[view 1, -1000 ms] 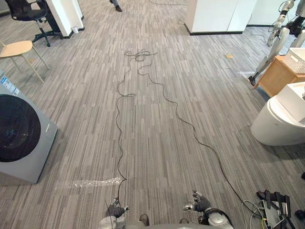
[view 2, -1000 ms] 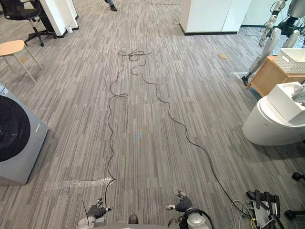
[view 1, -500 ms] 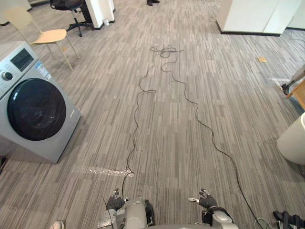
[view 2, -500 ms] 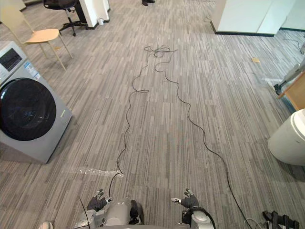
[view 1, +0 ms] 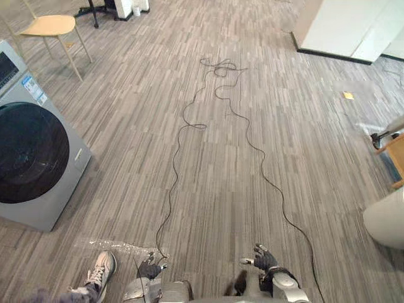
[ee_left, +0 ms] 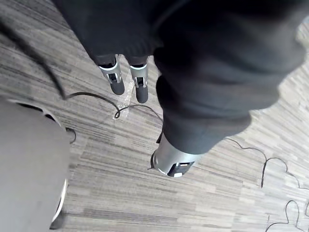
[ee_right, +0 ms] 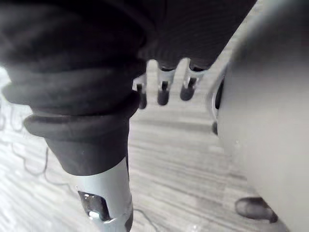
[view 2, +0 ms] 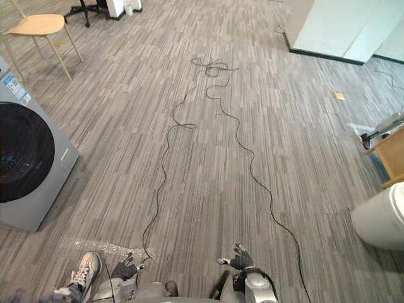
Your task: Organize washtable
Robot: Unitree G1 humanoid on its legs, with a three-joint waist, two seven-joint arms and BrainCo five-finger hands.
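My left hand [view 1: 150, 269] hangs low at the bottom of the eye views, its fingers [ee_left: 116, 79] straight and holding nothing above the grey striped carpet. My right hand [view 1: 262, 259] hangs at the same height a little to the right, its fingers [ee_right: 163, 92] relaxed and empty too. At the right edge are a white rounded fixture [view 1: 385, 218] and the corner of a wooden cabinet [view 1: 396, 148].
A grey washing machine [view 1: 31, 164] with a dark round door stands at the left, a wooden chair [view 1: 47, 26] behind it. A white cabinet [view 1: 353, 28] is at the far right. A person's sneaker [view 1: 100, 268] is beside my left hand.
The camera has shifted, so the washing machine sits further left and is partly cut off. A person's sneaker has come into view at the lower left. Both hands stay low and empty.
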